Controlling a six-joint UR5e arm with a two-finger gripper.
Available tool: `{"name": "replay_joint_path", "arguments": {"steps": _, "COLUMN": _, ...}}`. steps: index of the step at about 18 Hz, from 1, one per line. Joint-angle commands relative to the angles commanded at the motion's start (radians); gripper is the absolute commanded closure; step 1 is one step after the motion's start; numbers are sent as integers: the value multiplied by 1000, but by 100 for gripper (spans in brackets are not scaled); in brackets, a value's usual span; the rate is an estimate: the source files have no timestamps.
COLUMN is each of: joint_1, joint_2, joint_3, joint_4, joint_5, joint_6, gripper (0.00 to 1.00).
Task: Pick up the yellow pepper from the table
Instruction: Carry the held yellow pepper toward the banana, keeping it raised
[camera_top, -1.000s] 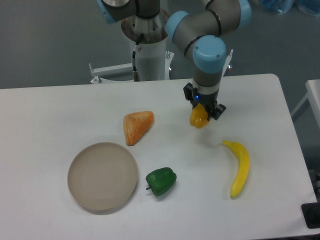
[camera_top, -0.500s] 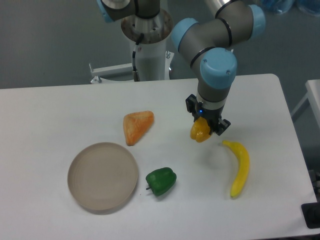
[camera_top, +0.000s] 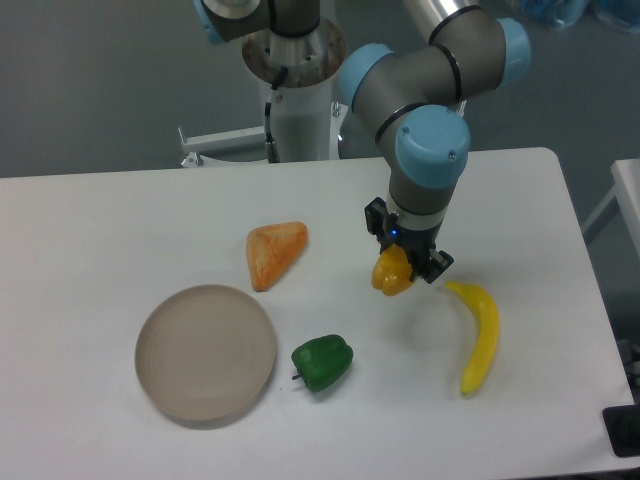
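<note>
The yellow pepper (camera_top: 391, 275) is small, glossy and yellow-orange. It hangs in my gripper (camera_top: 400, 268), whose black fingers are shut on it from both sides. The pepper is held high above the white table (camera_top: 120, 220), right of centre, with a faint shadow on the tabletop below it. The arm's grey and blue wrist stands straight above the pepper and hides its top.
A yellow banana (camera_top: 479, 333) lies just right of the held pepper. A green pepper (camera_top: 322, 362) lies to the lower left. An orange wedge-shaped piece (camera_top: 273, 252) lies to the left. A round beige plate (camera_top: 206, 351) sits at the front left.
The gripper has carried the yellow pepper toward the front of the table and a little to the left. The other objects have not moved.
</note>
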Motion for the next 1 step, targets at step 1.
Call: {"name": "replay_joint_path", "arguments": {"steps": 1, "joint_1": 0, "joint_2": 0, "joint_3": 0, "joint_4": 0, "joint_5": 0, "joint_6": 0, "gripper": 84}}
